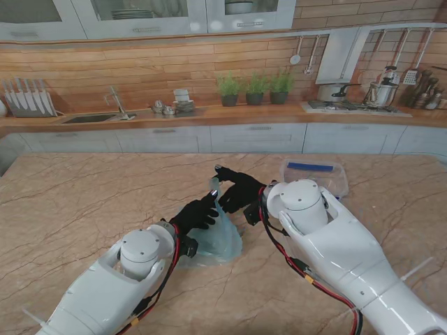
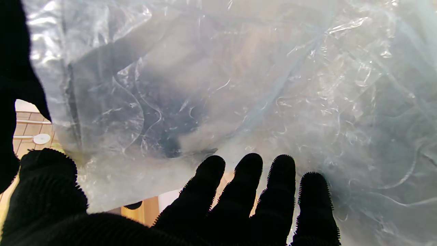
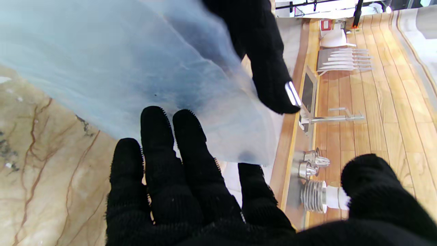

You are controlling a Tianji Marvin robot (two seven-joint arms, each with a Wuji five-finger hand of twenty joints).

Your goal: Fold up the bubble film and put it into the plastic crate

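Note:
The bubble film point(image 1: 218, 241) is a translucent bluish sheet bunched on the marble between my two black-gloved hands, with one part raised into a peak. My left hand point(image 1: 195, 215) lies against its left side; in the left wrist view the straight fingers point(image 2: 245, 191) rest flat on the film point(image 2: 239, 85), thumb apart. My right hand point(image 1: 237, 190) is at the peak from the far side; its fingers point(image 3: 170, 147) are stretched against the film point(image 3: 119, 68), thumb wide. Neither hand curls around the sheet. The clear plastic crate point(image 1: 334, 183) stands to the right, behind my right forearm.
A blue strip point(image 1: 311, 167) shows at the crate's far rim. My white forearms point(image 1: 335, 244) fill the near part of the marble table point(image 1: 84, 202). A kitchen counter with a sink point(image 1: 91, 118), potted plants and a stove runs beyond the table's far edge.

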